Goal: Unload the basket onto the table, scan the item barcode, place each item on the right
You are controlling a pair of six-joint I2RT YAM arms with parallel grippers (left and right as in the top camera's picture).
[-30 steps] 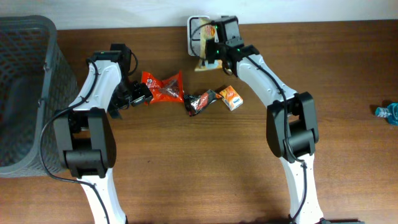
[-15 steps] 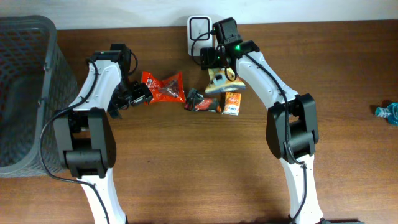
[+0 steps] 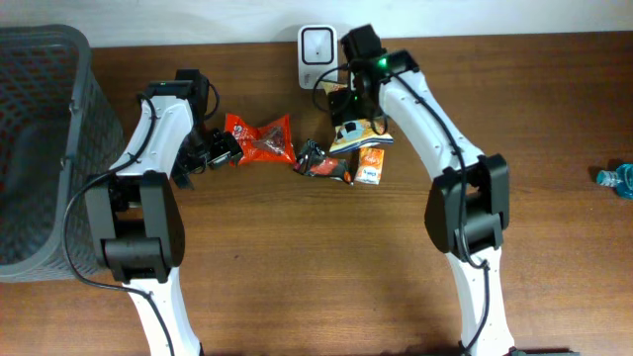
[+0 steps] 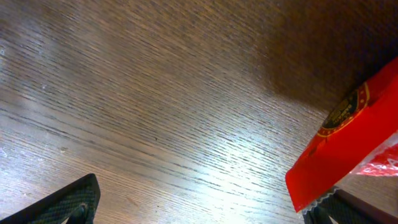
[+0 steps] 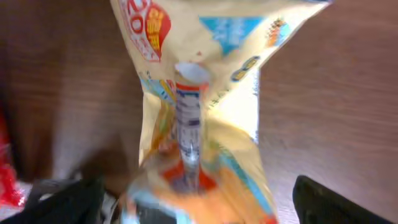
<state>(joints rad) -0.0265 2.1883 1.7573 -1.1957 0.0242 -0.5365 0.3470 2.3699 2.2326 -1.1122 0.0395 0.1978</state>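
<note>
Overhead view: white barcode scanner [image 3: 316,44] upright at far edge of wooden table [image 3: 554,99]. Just in front of scanner, slightly to its right: yellow snack packet [image 3: 358,133], lying loose, overlapping a small orange carton [image 3: 371,164]. Over the packet's scanner-side end: right gripper [image 3: 346,104], jaws spread wide, gripping nothing. Same in right wrist view: dark fingers [image 5: 59,199] far apart at the lower corners, packet blurred between and beneath them, not pinched. Also in front of scanner, beside the carton: black-and-red wrapper [image 3: 321,163]. Farther to scanner's left: red snack packet [image 3: 262,138], and at its outer end, left gripper [image 3: 220,150], jaws also spread wide, empty. Left wrist view: two fingertips [image 4: 68,202] well apart at the bottom corners, red packet's corner just beside the right-hand one, bare wood between. Well to scanner's left: grey plastic basket [image 3: 40,148]. Well to scanner's right, at the picture's edge: blue wrapper [image 3: 615,178].
</note>
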